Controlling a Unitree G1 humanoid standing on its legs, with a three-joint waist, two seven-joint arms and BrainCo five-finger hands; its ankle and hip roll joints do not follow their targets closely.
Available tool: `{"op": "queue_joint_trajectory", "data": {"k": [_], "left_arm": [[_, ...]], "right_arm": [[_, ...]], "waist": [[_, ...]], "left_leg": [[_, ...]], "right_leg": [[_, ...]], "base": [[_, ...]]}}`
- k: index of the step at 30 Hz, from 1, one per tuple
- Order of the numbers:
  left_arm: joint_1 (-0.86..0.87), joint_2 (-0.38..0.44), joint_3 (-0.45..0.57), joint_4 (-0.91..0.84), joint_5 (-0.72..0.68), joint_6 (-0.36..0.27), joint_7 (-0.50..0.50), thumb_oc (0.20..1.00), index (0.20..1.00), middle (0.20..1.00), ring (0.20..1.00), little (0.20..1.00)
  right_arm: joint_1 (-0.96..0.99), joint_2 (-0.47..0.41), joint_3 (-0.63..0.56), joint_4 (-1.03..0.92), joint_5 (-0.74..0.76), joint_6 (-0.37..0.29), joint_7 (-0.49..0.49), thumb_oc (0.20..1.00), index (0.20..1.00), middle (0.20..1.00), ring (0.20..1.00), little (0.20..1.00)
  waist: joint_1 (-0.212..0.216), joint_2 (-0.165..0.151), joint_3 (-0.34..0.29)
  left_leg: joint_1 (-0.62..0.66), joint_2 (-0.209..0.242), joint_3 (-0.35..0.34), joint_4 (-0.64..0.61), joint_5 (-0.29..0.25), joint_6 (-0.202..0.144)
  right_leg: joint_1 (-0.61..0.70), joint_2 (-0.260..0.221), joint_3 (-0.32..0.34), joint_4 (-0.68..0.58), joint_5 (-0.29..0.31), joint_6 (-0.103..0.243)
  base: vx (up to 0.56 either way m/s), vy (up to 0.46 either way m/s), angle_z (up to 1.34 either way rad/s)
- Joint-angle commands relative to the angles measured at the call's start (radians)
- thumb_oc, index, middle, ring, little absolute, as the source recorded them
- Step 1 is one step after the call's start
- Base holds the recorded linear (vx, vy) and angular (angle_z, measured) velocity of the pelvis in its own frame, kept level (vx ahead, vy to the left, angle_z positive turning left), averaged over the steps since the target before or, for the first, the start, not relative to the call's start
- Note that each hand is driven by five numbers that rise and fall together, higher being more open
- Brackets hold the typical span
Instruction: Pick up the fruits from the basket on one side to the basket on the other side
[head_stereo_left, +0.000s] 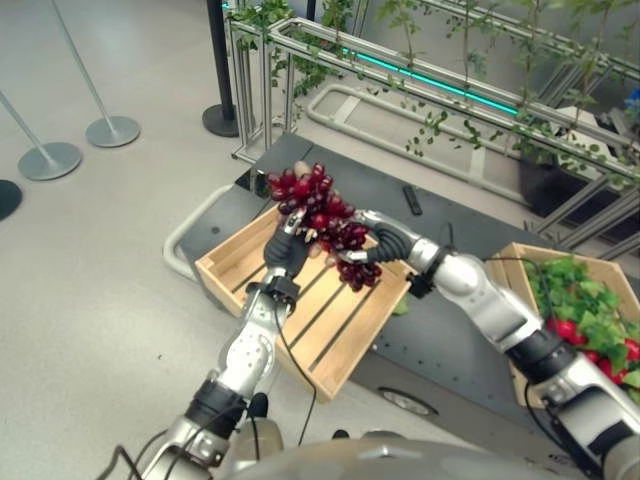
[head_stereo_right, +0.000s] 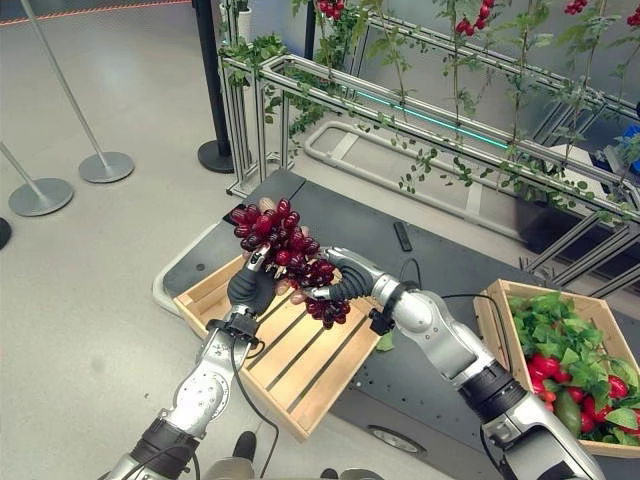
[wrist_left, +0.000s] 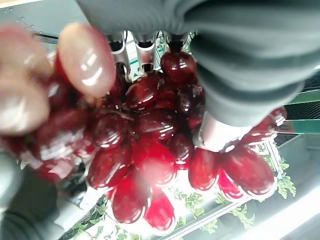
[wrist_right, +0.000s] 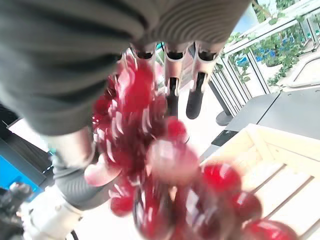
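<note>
A large bunch of dark red grapes (head_stereo_left: 320, 215) hangs above an empty wooden crate (head_stereo_left: 330, 320) on the left of the dark platform. My left hand (head_stereo_left: 283, 250) reaches up from below and its fingers and thumb curl round the bunch's left side. From the right, my right hand (head_stereo_left: 385, 240) grips the lower part of the same bunch. In the left wrist view the grapes (wrist_left: 150, 150) press against the thumb (wrist_left: 215, 135). In the right wrist view the grapes (wrist_right: 170, 160) lie between the fingers (wrist_right: 172, 75) and the thumb. A second wooden basket (head_stereo_left: 520, 260) at the right holds green leaves and red fruits.
A small black object (head_stereo_left: 412, 200) lies on the dark platform (head_stereo_left: 450, 215) behind the crate. A metal frame with climbing vines (head_stereo_left: 430, 90) runs along the back. Stanchion bases (head_stereo_left: 112, 130) stand on the grey floor at the left.
</note>
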Motion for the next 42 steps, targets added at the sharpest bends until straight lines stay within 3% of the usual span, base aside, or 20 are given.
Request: {"op": "queue_joint_trajectory", "data": {"k": [1,8,26,42], "left_arm": [[-0.119,-0.066,-0.099,-0.138,0.012,0.001,-0.076,0.2,0.2,0.2,0.2,0.2],[-0.103,-0.064,-0.092,-0.139,0.012,-0.004,-0.071,0.2,0.2,0.2,0.2,0.2],[-0.05,-0.039,0.113,-0.075,-0.015,-0.022,-0.079,0.2,0.2,0.2,0.2,0.2],[0.046,-0.051,0.255,-0.113,-0.055,-0.049,-0.097,0.2,0.2,0.2,0.2,0.2]], "right_arm": [[-0.025,0.03,0.035,-0.039,0.015,-0.015,-0.021,1.0,1.0,1.0,1.0,1.0],[-0.011,0.02,0.004,-0.035,0.014,-0.02,-0.051,1.0,1.0,1.0,1.0,1.0],[0.08,0.006,-0.074,-0.001,0.028,-0.02,-0.042,1.0,1.0,1.0,1.0,1.0],[0.258,0.003,-0.357,0.052,0.053,-0.033,-0.165,1.0,1.0,1.0,1.0,1.0]], "waist": [[0.001,0.002,-0.014],[0.002,0.003,-0.013],[-0.001,0.014,-0.015],[0.003,0.008,-0.017]], "left_leg": [[0.054,0.003,0.024,0.046,-0.126,0.035],[0.054,0.002,0.024,0.047,-0.127,0.036],[0.058,0.0,0.026,0.043,-0.129,0.038],[0.057,-0.008,0.001,0.033,-0.12,0.04]], "right_leg": [[-0.035,-0.022,0.014,0.07,0.002,0.075],[-0.035,-0.023,0.014,0.072,0.002,0.077],[-0.041,-0.023,0.021,0.075,0.001,0.079],[-0.037,-0.024,0.012,0.067,-0.001,0.078]], "base": [[0.0,0.0,0.0],[0.0,0.0,0.0],[0.0,0.001,0.0],[0.0,0.0,0.0]]}}
